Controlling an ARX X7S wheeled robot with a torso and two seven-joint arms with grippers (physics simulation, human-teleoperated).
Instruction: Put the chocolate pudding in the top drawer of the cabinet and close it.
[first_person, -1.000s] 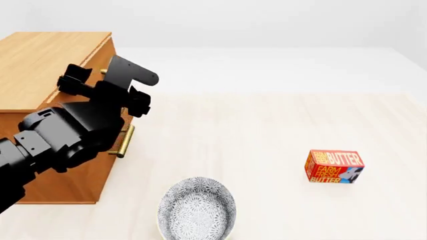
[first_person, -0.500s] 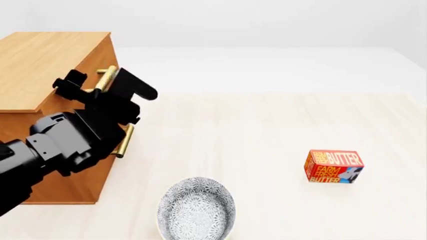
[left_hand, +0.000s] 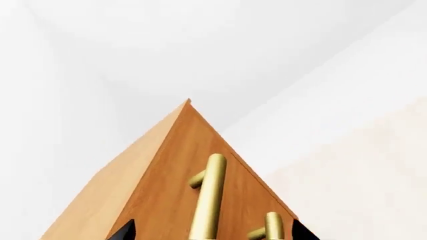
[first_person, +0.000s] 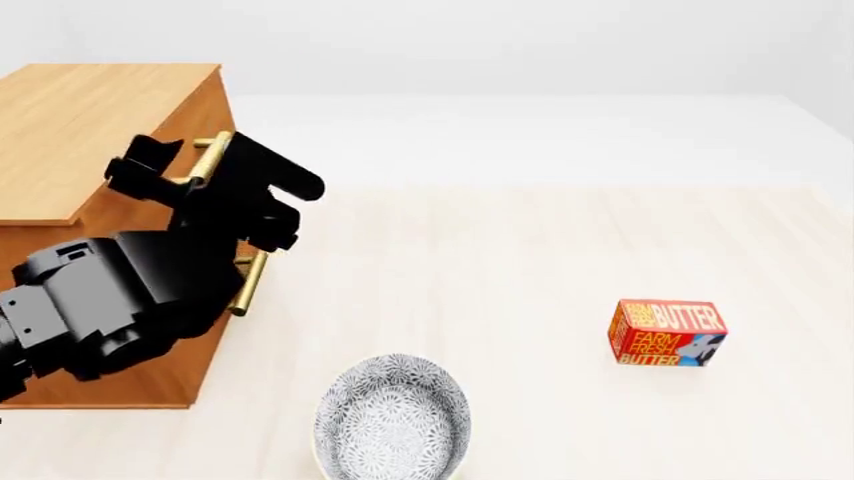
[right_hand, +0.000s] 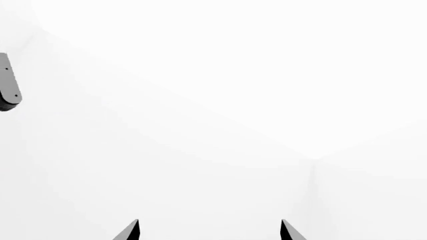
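I take the cabinet (first_person: 100, 130) as the reference for every position. The left gripper (first_person: 200, 170) sits at the cabinet's drawer face, level with the top drawer, with its fingers spread wide, one either side of the upper handle (first_person: 211, 158). In the left wrist view that handle (left_hand: 209, 197) runs as a long brass bar straight away from the camera, between the two dark fingertips at the frame edge; the second handle (left_hand: 272, 226) lies just beside it. I cannot tell whether either finger touches the bar.

The top drawer (first_person: 200, 135) appears shut, flush with the cabinet face. The coming move, in my judgement, is a pull along the drawer's travel, away from the cabinet front and square to the bar's long axis. The left arm is the nearer one.

The right gripper (right_hand: 208, 232) shows only two fingertips, set apart, against blank background, holding nothing.

The pudding is not in any view. A butter box (first_person: 669, 332) lies well apart from the cabinet front; a bowl (first_person: 392, 418) sits near its lower corner.
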